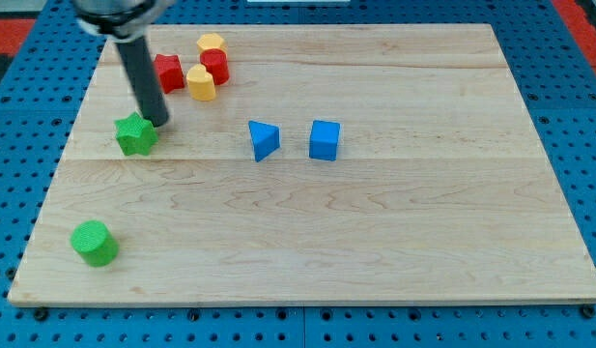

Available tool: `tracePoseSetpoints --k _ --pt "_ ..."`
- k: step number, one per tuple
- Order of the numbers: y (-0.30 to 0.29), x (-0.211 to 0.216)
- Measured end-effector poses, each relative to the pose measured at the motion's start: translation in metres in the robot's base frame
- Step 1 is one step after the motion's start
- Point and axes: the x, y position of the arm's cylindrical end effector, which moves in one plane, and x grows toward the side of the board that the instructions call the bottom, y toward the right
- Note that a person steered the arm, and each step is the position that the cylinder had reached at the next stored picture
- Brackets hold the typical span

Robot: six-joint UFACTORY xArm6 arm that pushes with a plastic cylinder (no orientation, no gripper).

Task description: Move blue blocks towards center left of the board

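A blue triangular block (263, 139) and a blue cube (325, 139) lie side by side near the board's middle, slightly toward the view's top. My tip (158, 123) rests on the board at the upper left, touching or almost touching the upper right of a green star block (135, 133). The blue triangular block is well to the right of my tip, with bare wood between.
A red star block (167, 72), a yellow block (201, 83), a red block (215, 66) and another yellow block (211, 43) cluster at the top left. A green cylinder (93, 242) sits at the bottom left. The wooden board (394, 232) lies on a blue pegboard.
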Motion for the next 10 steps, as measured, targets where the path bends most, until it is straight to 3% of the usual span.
tracePoseSetpoints --k 2,3,5,10 --pt "-0.007 0.089" --pt "-0.007 0.101" --pt "-0.003 0.039" --pt "0.012 0.011"
